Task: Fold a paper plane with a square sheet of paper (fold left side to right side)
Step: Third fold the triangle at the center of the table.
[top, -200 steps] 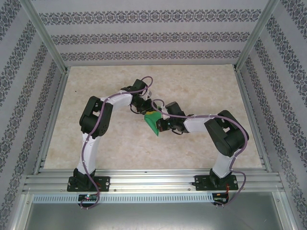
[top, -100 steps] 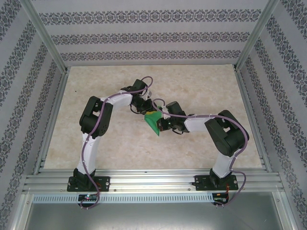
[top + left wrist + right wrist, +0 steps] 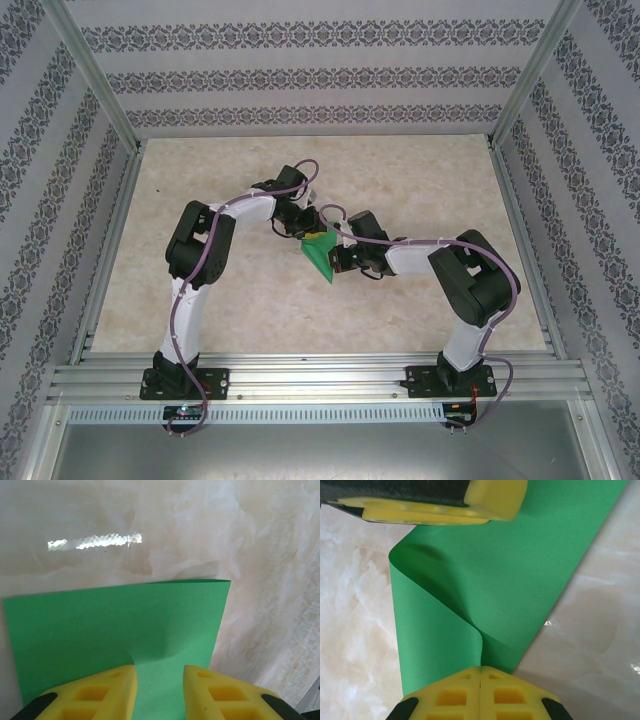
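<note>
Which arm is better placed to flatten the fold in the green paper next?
Probably the left. The left gripper sits open over the paper, while the right gripper is shut on its doubled edge, holding the layers together.

There is one square sheet of paper (image 3: pixel 320 256), bright green, and one counter (image 3: pixel 400 170) of pale marbled stone. Two arms stand on the metal frame at its front edge, a left arm (image 3: pixel 200 250) and a right arm (image 3: pixel 465 280). Each carries one hand, so two hands in all: the left hand (image 3: pixel 160 672) and the right hand (image 3: pixel 480 672). Each hand has two yellow fingers (image 3: pixel 105 690), four together. There are two purple cables (image 3: pixel 178 320), one per arm, and two black base plates (image 3: pixel 185 381).
</note>
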Motion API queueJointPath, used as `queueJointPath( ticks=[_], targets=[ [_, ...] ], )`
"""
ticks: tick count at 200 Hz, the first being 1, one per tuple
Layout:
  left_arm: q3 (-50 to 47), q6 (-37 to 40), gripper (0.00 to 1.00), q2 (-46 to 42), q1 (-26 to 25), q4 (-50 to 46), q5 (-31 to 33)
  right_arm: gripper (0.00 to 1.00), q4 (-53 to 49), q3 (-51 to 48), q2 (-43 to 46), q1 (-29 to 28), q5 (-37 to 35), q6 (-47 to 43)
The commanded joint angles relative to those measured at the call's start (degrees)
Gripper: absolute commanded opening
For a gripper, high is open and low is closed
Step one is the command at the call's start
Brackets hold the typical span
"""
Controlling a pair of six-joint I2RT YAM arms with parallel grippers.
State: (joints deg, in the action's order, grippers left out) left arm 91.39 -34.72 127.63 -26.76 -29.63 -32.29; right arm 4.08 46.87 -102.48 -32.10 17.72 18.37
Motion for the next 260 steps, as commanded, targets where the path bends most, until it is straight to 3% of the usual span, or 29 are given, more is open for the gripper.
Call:
queueJointPath(
  ticks=[1, 139, 260],
  targets=[
    [-2.4, 1.0, 0.33, 3.9, -1.1, -2.0, 2.7, 0.00, -0.6, 0.9, 0.4, 0.6, -1.4, -0.3],
    [-2.4, 1.1, 0.33, 4.0, -1.1, -2.1, 2.7, 0.00, -1.1, 1.1, 2.6, 1.1, -1.6, -0.4],
    [-2.6, 1.1, 0.33, 4.1, -1.2, -1.9, 2.6, 0.00, -1.1, 2.9, -2.4, 0.5, 0.5, 0.3]
  ],
)
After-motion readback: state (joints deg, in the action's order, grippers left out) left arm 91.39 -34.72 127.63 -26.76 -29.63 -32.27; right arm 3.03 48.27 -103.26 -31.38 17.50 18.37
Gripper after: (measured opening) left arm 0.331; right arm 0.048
